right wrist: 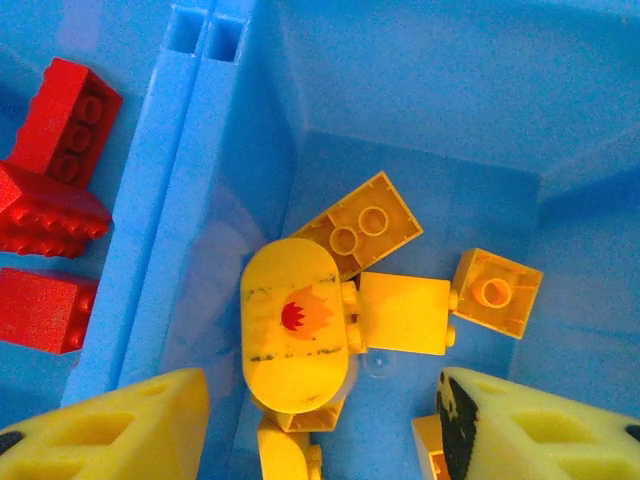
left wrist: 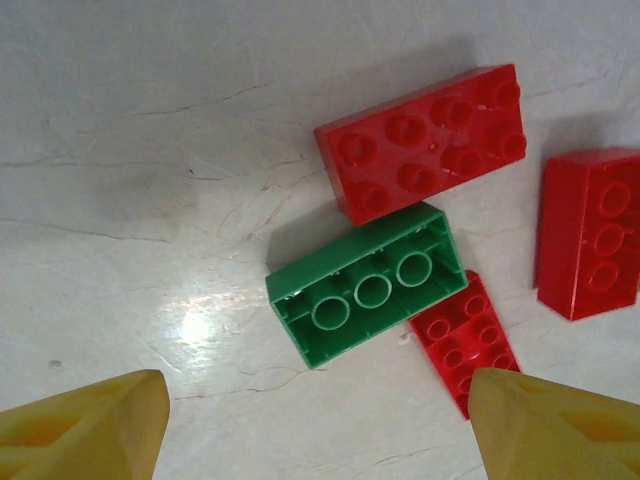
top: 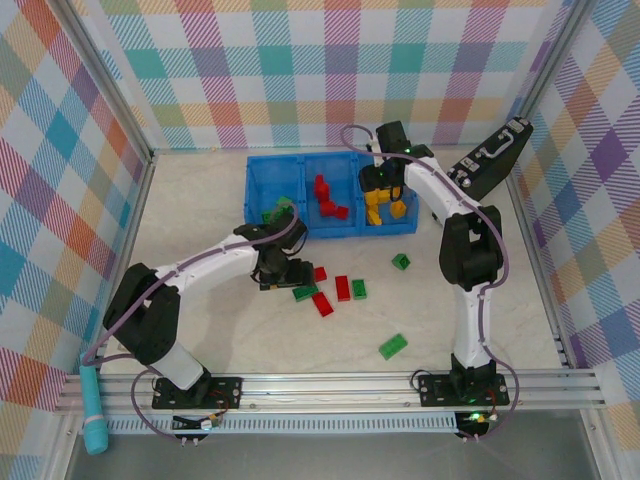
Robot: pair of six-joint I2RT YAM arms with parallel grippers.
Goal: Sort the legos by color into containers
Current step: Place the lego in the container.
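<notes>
The blue bin (top: 253, 190) stands at the back with three containers. Its left one holds green legos (top: 283, 210), the middle one red legos (top: 325, 198) (right wrist: 65, 120), the right one yellow legos (top: 385, 208). My right gripper (top: 380, 180) (right wrist: 320, 440) hangs open over the yellow compartment, above a rounded yellow piece with a flame print (right wrist: 297, 325); nothing sits between its pads (right wrist: 110, 430). My left gripper (top: 272, 270) (left wrist: 320, 440) is open just above the table. An upturned green lego (left wrist: 368, 285) lies ahead of it among three red legos (left wrist: 425, 140).
More loose legos lie on the table: green ones (top: 401, 261) (top: 392, 346) (top: 359, 289). A black hard case (top: 495, 160) leans at the back right. A teal tool (top: 93, 415) hangs by the front left rail.
</notes>
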